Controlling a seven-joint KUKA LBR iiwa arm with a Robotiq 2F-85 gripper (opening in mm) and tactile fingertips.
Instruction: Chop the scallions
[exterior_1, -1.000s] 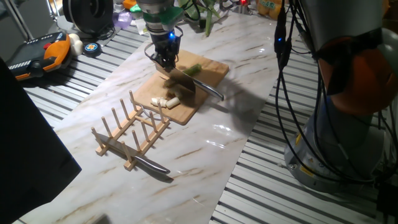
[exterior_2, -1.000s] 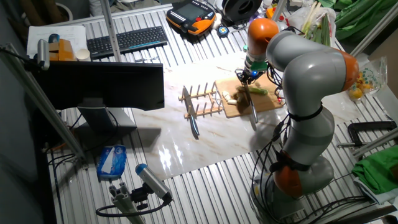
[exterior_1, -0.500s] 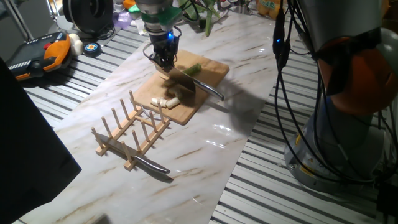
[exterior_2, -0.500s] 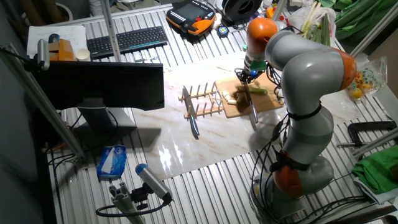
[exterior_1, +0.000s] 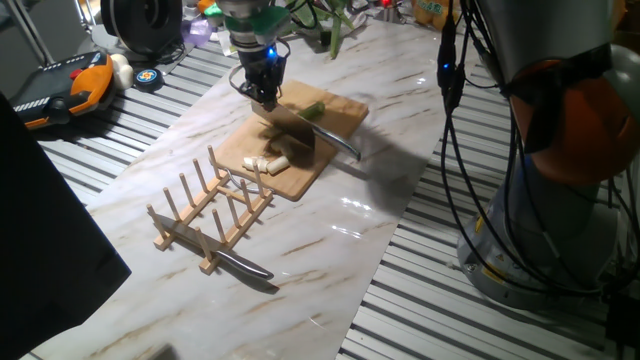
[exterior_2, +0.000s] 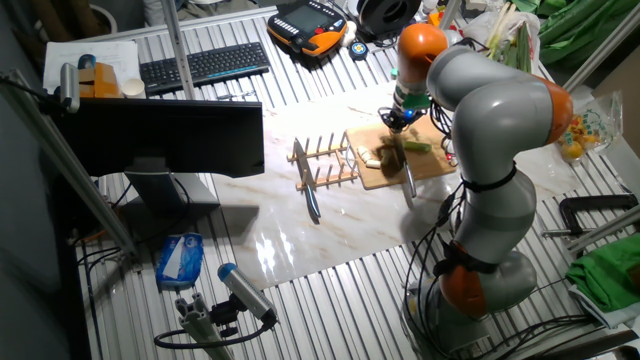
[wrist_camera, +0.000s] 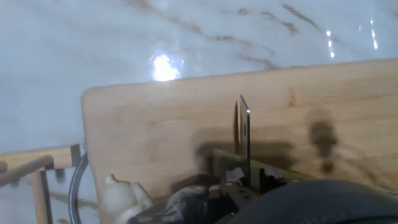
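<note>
Two short creamy-white scallion pieces (exterior_1: 262, 161) lie at the near-left corner of the pale wooden cutting board (exterior_1: 345, 112), just right of the wooden peg dish rack (exterior_1: 212, 212) on the marbled tabletop (exterior_1: 330, 240). Next right, the dark fingers (exterior_1: 268, 96) appear clamped on the steel kitchen knife (exterior_1: 296, 130), though the hand view shows only a thin blade edge past them, not the grip itself. They stand about as high as a second ago, the blade still over the board. Further right, the uncut pale-green scallion stalk (exterior_1: 312, 110) lies on the board behind the blade. Judgement: the fingers have just closed on the knife. Most of the stalk is still to be chopped.
</note>
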